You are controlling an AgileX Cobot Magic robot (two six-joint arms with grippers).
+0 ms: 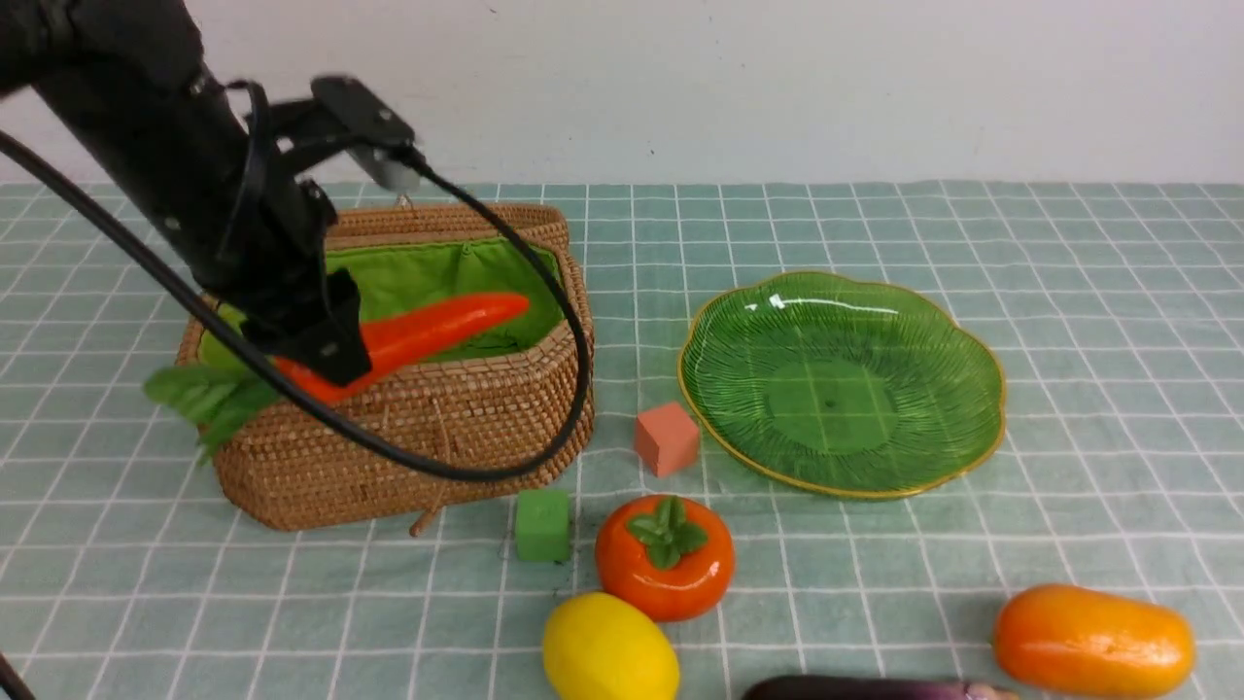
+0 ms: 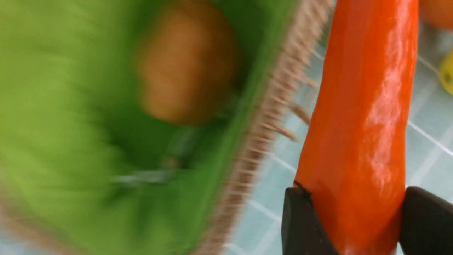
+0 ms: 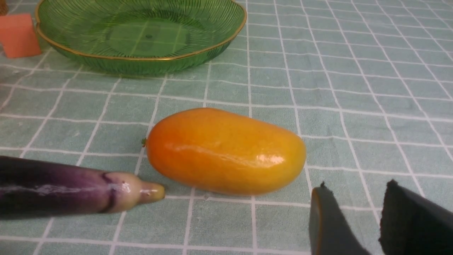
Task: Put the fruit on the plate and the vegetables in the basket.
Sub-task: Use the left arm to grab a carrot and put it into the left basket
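Observation:
My left gripper (image 1: 326, 355) is shut on the red-orange carrot (image 1: 428, 331) and holds it tilted over the wicker basket (image 1: 466, 418), with its leaves (image 1: 209, 399) hanging outside the rim. In the left wrist view the fingers (image 2: 304, 219) clamp the carrot (image 2: 357, 117), and a blurred brown potato (image 2: 185, 63) lies in the green lining. The green plate (image 1: 841, 384) holds nothing. The persimmon (image 1: 666, 556), lemon (image 1: 609, 649), mango (image 1: 1093, 640) and eggplant (image 1: 875, 688) lie on the cloth. My right gripper (image 3: 355, 187) is open and empty beside the mango (image 3: 226, 152). The radish is hidden.
A pink cube (image 1: 667, 439) sits between basket and plate, and a green cube (image 1: 542, 525) sits in front of the basket. The left arm's black cable (image 1: 544, 292) loops over the basket. The eggplant (image 3: 70, 187) lies tip to tip with the mango.

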